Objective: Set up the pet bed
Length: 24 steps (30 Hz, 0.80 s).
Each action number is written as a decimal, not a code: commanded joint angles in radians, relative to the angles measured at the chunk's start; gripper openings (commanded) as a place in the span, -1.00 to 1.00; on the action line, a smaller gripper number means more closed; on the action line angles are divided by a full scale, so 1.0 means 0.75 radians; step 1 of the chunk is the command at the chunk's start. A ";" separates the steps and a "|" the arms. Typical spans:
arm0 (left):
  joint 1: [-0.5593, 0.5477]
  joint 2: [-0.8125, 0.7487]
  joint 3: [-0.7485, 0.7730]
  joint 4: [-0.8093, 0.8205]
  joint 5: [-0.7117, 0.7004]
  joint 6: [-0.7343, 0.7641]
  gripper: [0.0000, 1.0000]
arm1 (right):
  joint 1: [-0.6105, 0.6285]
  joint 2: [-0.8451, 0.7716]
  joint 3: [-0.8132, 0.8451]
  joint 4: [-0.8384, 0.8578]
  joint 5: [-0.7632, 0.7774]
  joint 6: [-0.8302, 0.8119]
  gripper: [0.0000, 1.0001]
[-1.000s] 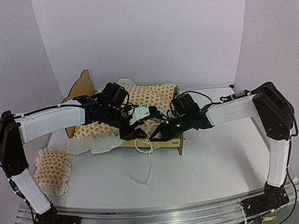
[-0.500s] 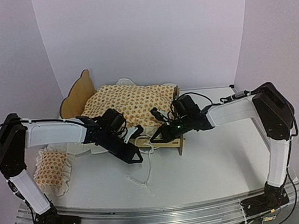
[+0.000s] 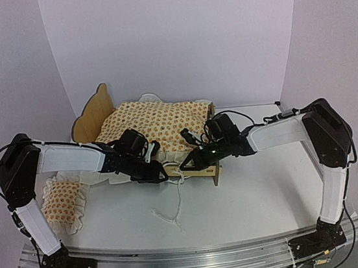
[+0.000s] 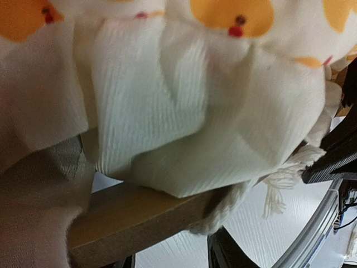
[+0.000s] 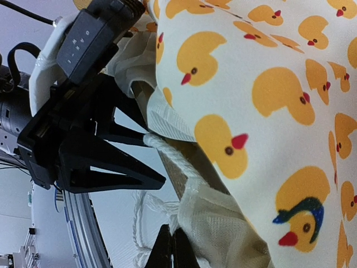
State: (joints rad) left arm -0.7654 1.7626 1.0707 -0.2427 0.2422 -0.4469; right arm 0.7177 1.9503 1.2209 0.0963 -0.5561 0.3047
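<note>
Left pincer (image 3: 158, 173) has come down off the cushion (image 3: 158, 120) and now sits low at the near long edge of the pet bed (image 3: 196, 170).

Nearest the arms, white strings (image 3: 174, 214) lie loose on the surface (image 3: 258, 189), which shows wide and white around them and out to the right. The small pillow (image 3: 59, 198) lies near the left edge, apart from the bed.

At the bed's near wooden rail (image 4: 150, 215), the left pincer's two fingers are spread. A white frill (image 4: 167, 128) hangs over the rail right by it. Just to its right, the right pincer (image 3: 186, 164) is pressed together at the same rail. I cannot tell if it pinches a string. The two pincers are close but not touching.

The bed stands toward the back with the cushion covering it. Its tall headboard (image 3: 94, 111) is at the far left, near the wall (image 3: 173, 36).
</note>
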 commanded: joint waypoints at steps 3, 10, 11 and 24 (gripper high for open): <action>-0.009 -0.003 0.136 0.056 -0.137 0.017 -0.14 | -0.002 0.018 0.021 0.000 -0.017 0.019 -1.00; -0.017 0.008 0.324 -0.120 -0.163 0.298 -0.25 | -0.002 0.027 0.038 0.000 -0.039 0.013 -1.00; -0.017 -0.001 0.323 -0.139 -0.186 0.331 -0.26 | -0.002 0.028 0.039 0.002 -0.041 0.014 -1.00; -0.016 0.039 0.293 -0.051 -0.138 0.543 -0.27 | -0.002 0.042 0.060 0.000 -0.058 0.006 -1.00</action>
State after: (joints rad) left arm -0.7780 1.7766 1.2751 -0.3159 0.1045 -0.0899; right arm 0.7170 1.9672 1.2322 0.0908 -0.5782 0.3125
